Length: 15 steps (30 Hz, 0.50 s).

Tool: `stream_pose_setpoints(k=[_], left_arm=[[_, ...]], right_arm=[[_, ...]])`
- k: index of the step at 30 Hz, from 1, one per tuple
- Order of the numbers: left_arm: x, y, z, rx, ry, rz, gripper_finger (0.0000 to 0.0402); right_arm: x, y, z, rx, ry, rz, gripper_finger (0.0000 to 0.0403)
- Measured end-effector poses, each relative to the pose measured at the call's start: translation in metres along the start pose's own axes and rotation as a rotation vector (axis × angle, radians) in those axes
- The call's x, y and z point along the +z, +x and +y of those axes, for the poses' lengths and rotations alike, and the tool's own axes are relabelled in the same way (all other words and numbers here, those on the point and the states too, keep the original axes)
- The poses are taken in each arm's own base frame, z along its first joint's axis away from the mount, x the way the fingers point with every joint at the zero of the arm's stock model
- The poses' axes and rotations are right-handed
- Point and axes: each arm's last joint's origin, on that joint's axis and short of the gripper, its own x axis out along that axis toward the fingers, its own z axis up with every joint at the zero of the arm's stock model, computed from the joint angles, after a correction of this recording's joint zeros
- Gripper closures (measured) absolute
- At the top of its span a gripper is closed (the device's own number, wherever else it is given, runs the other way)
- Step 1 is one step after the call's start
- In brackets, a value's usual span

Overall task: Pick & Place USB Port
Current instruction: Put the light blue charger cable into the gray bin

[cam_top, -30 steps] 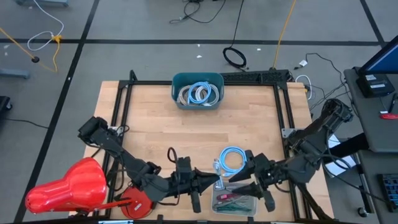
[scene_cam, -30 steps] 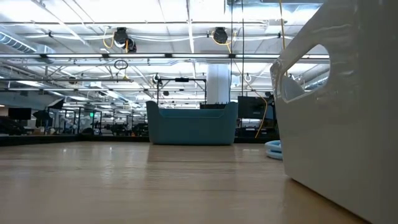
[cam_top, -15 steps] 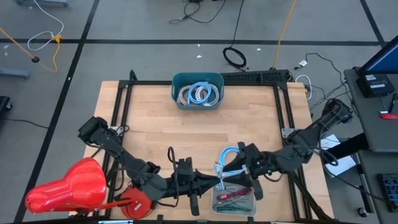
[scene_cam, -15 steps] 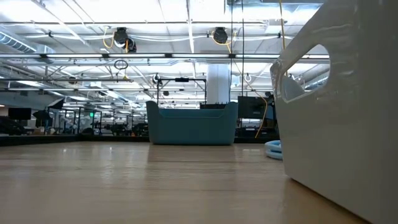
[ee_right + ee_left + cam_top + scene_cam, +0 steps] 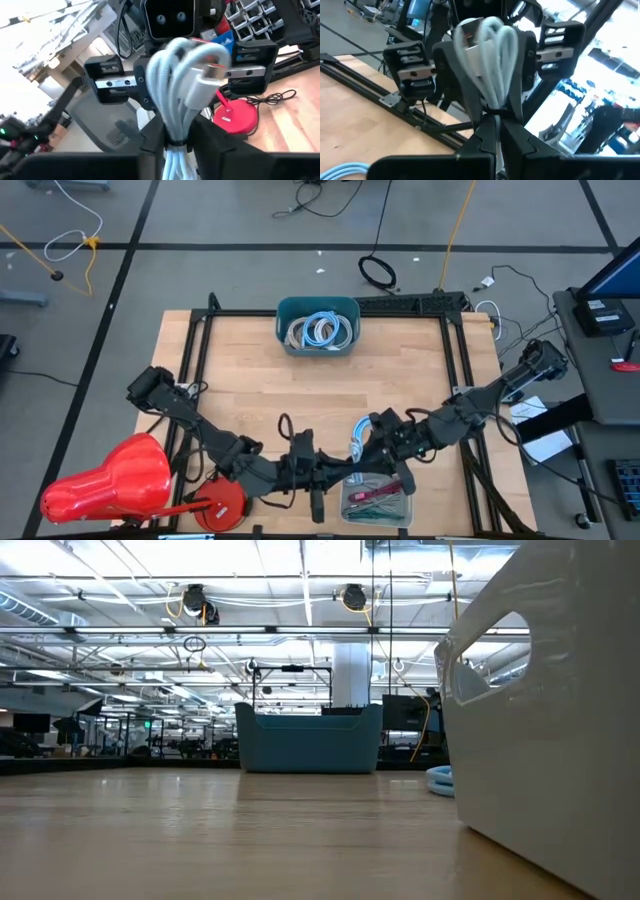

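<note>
Since a second ago the right arm has edged a little further in, so the right tool (image 5: 372, 452) now meets the left tool (image 5: 340, 470) nose to nose over the clear tray (image 5: 377, 505). Between them is the coiled white USB cable (image 5: 187, 82). The left tool is clamped shut on the bundle at its tie, and the right tool's fingers are closed around the same waist, so both appear to have hold of it. The bundle looks light and soft: the loops will flop and spread, while the plug (image 5: 207, 80) is the only stiff part. The bound waist is the sensible place to take it, since loose loops could slip out. Room is tight here, with the tray rim below, another blue cable coil (image 5: 375, 432) just beside, and the black frame rail (image 5: 455, 370) near the right arm. The middle of the wooden surface (image 5: 300, 395) toward the teal bin (image 5: 317, 325) is open.
</note>
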Motion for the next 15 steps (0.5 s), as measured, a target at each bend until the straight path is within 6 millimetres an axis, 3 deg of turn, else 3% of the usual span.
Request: stream_pose_setpoints(k=[2, 7, 11, 15], left_arm=[[0.002, -0.004, -0.001, -0.022, 0.021, 0.031, 0.0382], [0.012, -0.017, 0.001, -0.111, -0.058, 0.216, 0.0343], [0.006, -0.038, -0.013, -0.276, -0.168, 0.446, 0.034], [0.002, -0.04, -0.009, -0.206, -0.198, 0.483, 0.034]], right_arm=[[0.0, -0.002, 0.0, -0.006, -0.021, 0.01, 0.0357], [0.0, -0.007, 0.001, -0.016, -0.035, 0.028, 0.0363], [0.001, -0.016, 0.002, -0.036, -0.046, 0.054, 0.0373], [-0.001, -0.022, 0.0, -0.083, -0.055, 0.079, 0.0373]])
